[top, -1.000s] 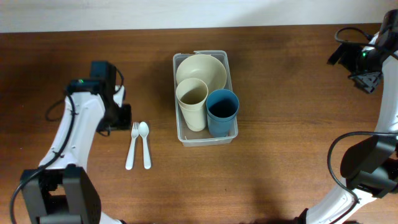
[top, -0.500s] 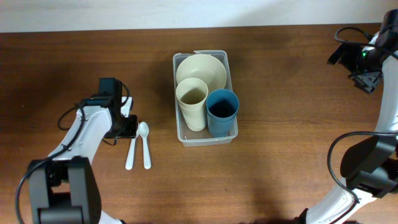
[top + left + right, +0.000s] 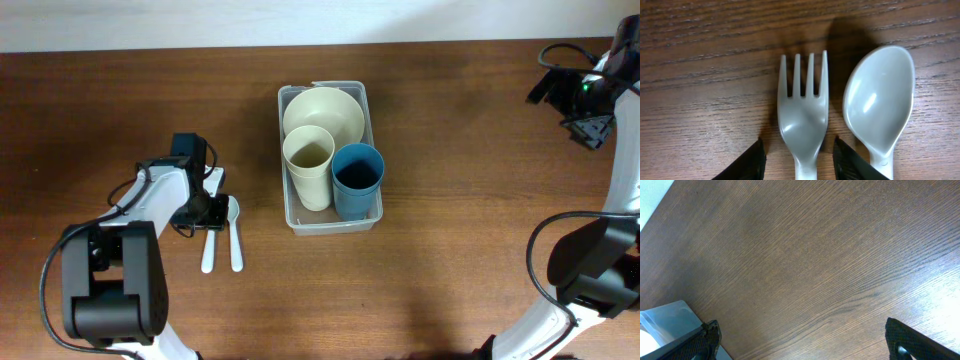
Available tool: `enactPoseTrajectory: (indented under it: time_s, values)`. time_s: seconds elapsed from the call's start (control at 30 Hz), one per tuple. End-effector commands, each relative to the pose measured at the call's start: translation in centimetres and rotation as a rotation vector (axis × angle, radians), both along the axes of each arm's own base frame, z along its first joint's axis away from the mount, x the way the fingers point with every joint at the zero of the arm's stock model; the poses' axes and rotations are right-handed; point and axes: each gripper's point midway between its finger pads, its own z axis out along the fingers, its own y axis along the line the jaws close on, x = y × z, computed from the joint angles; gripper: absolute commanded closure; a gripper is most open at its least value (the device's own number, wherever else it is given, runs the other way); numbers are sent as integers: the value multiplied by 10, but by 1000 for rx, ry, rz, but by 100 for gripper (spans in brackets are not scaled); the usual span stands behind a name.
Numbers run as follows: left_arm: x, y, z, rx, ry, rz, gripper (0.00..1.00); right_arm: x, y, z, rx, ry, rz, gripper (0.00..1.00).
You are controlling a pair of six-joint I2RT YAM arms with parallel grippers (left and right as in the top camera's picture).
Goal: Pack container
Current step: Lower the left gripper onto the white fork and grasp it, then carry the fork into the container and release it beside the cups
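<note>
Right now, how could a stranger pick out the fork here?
Start at the clear container mid-table. Left of it in the overhead view, a pale fork and spoon lie side by side. The fork is the one farther from the container, with four tines; the spoon has none.

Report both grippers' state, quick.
Left gripper: open, straddling the fork, not gripping.
Right gripper: open, empty.

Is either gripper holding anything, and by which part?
Nothing held: left gripper fingers straddle the pale grey plastic fork at its neck, with gaps; right gripper open, empty.
</note>
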Motion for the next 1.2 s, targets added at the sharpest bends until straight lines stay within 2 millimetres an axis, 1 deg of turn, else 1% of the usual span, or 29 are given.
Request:
enactPoseTrajectory:
  time_s: [0.0,0.03,0.13,0.17,0.4,0.47,0.57,0.7,0.73,0.8,0.83,0.87,0.97,1.0,1.07,1.1,1.17]
  values:
    - [-11,-2,-21,-16,70,-23,60,-1,-2,1,-10,-1,-1,1]
    - [-12,-2,-22,-16,74,-23,69,-1,-2,1,-11,-1,-1,1]
    - [-12,-2,-22,-16,77,-23,82,-1,-2,1,-11,-1,-1,1]
    - [-13,-2,-22,-16,78,-22,85,-1,-2,1,-11,-1,-1,1]
    - [-20,-2,-19,-16,111,-22,96,-1,-2,1,-10,-1,-1,1]
    - [-20,-2,-15,-16,121,-22,98,-1,-2,1,-11,-1,-1,1]
    - [-15,-2,-1,-16,127,-6,98,-1,-2,1,-11,-1,-1,1]
    - [1,-2,32,-15,84,-6,98,-1,-2,1,-10,-1,-1,1]
    - [9,-2,49,-15,51,-3,98,-1,-2,1,-11,0,-1,1]
    - [18,-3,74,-16,3,-4,98,-1,-2,1,-11,-1,-1,1]
    - [22,-3,95,-16,-33,-7,98,-1,-2,1,-11,-1,-1,1]
    - [23,-5,108,-16,-56,-12,99,-1,-2,1,-11,-1,-1,1]
    - [21,-16,148,-16,-134,-72,98,-1,-2,1,-10,-1,-1,1]
    - [20,-21,159,-17,-160,-91,98,-1,-2,1,-11,-1,-1,1]
    - [16,-34,180,-22,-222,-135,98,-1,-2,1,-10,-1,-1,1]
    - [12,-44,192,-27,-260,-178,98,-1,-2,1,-10,-1,-1,1]
    - [2,-62,210,-34,-314,-255,99,-1,-2,1,-11,0,-1,1]
